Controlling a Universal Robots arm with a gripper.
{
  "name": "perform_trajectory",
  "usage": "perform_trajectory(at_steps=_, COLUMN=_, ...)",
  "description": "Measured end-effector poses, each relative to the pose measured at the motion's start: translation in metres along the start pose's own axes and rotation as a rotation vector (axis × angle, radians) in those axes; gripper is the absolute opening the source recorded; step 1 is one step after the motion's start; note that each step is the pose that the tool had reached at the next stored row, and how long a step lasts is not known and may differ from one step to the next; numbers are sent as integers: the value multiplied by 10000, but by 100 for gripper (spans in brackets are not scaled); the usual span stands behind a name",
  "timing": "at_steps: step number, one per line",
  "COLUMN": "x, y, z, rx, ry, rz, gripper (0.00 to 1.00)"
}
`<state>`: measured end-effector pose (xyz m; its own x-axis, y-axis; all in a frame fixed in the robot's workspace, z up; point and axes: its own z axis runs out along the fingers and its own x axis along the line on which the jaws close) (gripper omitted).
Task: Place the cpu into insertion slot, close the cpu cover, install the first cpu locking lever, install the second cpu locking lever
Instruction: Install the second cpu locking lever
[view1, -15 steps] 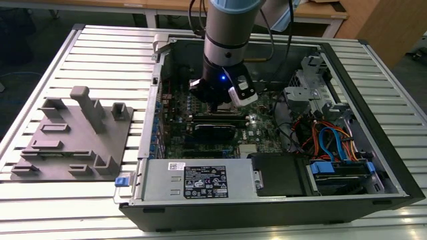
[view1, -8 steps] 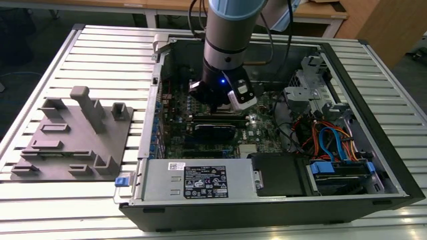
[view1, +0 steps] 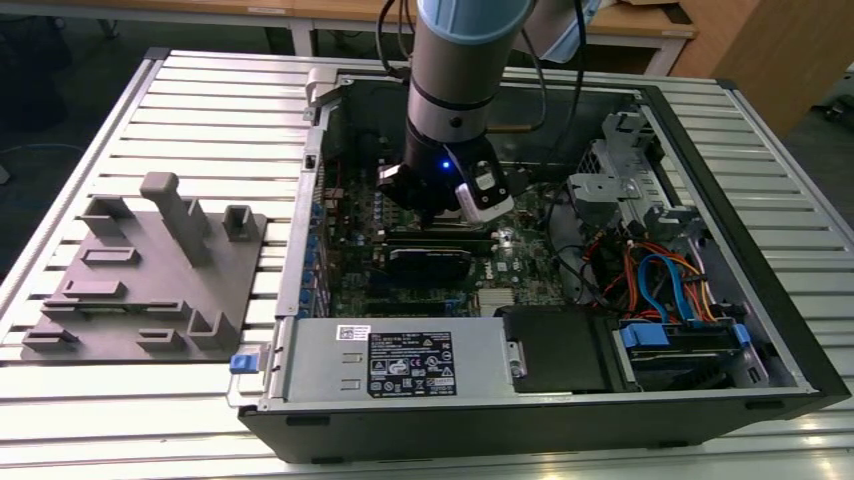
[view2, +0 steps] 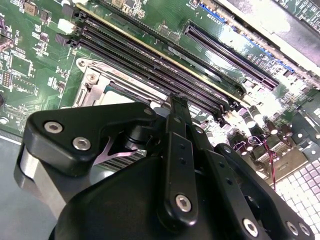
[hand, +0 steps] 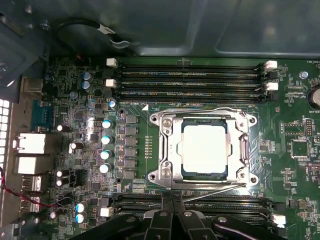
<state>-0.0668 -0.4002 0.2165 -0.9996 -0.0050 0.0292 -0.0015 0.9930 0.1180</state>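
item: cpu (hand: 205, 149), seated in its socket on the motherboard (hand: 295, 125); cpu cover (hand: 167, 150) lies closed around it. a lever (hand: 215, 192) looks unlatched, i judge. my pincer (hand: 172, 207) hovers just beside the socket, fingers narrow, holding nothing.

Cpu (hand: 204, 150) dull matt metal; cpu cover (hand: 168, 150) shiny silvery metal.

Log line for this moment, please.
silver-grey square cpu: seated in socket | thin silvery metal cpu cover: closed over it | black pincer: beside socket edge, at thin metal lever
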Motion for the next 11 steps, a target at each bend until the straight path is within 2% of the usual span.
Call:
perform_trajectory(at_steps=8, x=-1, y=-1, z=0, rx=-2, ry=6, rz=0, gripper=11)
perform_trajectory(at_steps=9, x=-1, y=-2, z=0, rx=-1, ry=19, rz=1, gripper=11)
perform_trajectory(at_steps=11, x=-2, y=-2, z=0, rx=-4, ry=89, rz=10, gripper=11)
